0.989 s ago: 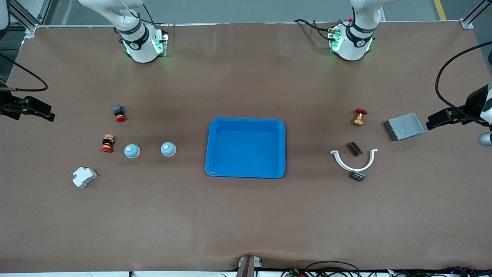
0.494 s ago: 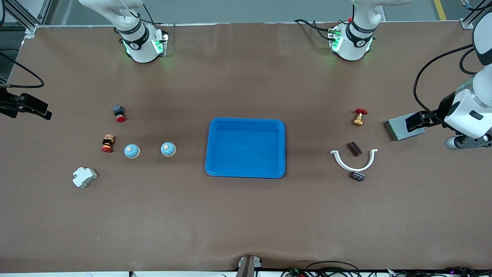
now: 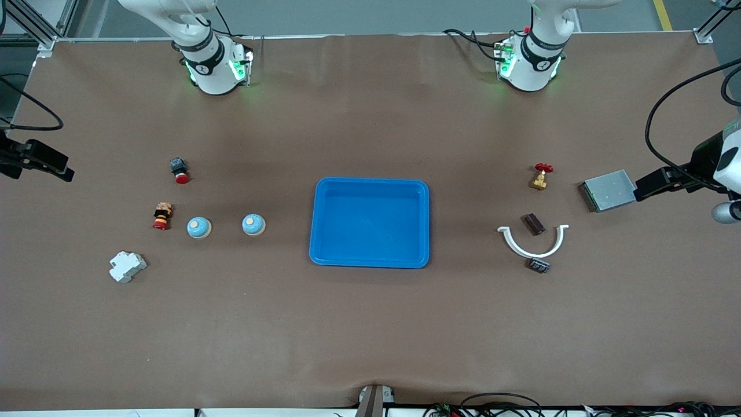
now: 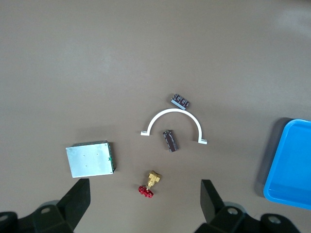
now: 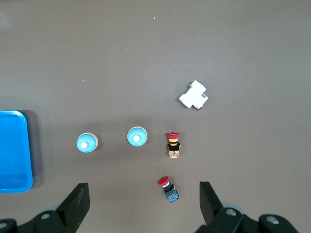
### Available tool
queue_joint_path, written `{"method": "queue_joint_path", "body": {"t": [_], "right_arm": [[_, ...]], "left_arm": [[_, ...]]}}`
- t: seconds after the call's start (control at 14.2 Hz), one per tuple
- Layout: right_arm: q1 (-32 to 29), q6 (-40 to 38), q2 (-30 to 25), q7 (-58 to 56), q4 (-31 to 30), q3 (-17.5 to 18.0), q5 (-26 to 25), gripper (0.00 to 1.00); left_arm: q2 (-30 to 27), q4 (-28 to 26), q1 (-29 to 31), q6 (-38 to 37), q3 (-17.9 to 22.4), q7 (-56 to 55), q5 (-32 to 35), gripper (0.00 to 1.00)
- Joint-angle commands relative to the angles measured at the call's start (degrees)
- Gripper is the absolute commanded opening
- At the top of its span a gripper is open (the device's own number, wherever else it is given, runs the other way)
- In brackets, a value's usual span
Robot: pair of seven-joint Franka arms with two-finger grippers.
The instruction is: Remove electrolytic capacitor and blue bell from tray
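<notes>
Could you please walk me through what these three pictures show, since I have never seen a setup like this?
These are two white robot arms bolted along one edge of a brown table. The wide picture comes from a high camera facing them; the other two come from cameras on each arm's wrist, looking down past its claw.

In the middle lies an empty blue plastic tray. Toward the right arm's end are two round blue bells, two red-capped push buttons and a white plastic block. Toward the left arm's end are a brass valve with a red handle, a grey metal box, a white curved plastic bracket and two small dark components.

The left claw and right claw are both open, high over their ends of the table, holding nothing.
</notes>
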Motion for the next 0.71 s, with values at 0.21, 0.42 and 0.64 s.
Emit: {"method": "queue_joint_path", "body": {"t": [0.21,0.42,0.64], "right_arm": [[-1.56,0.76,-3.49,-0.05,-3.65,0.79,1.03,1.0],[-1.56,0.76,-3.49,-0.05,-3.39,0.79,0.94,1.0],[-1.56,0.93,-3.41,-0.05,-3.12,0.88,0.94,1.0]], "left_arm": [[-4.29,-5.47,0.54,2.13,-1.0,0.53,-1.13,1.0],[-4.38,-5.47,0.54,2.3,-1.0,3.49,-1.13,1.0],[-4.64,-5.47,0.71,2.48,-1.0,6.95,-1.57,1.0]]}}
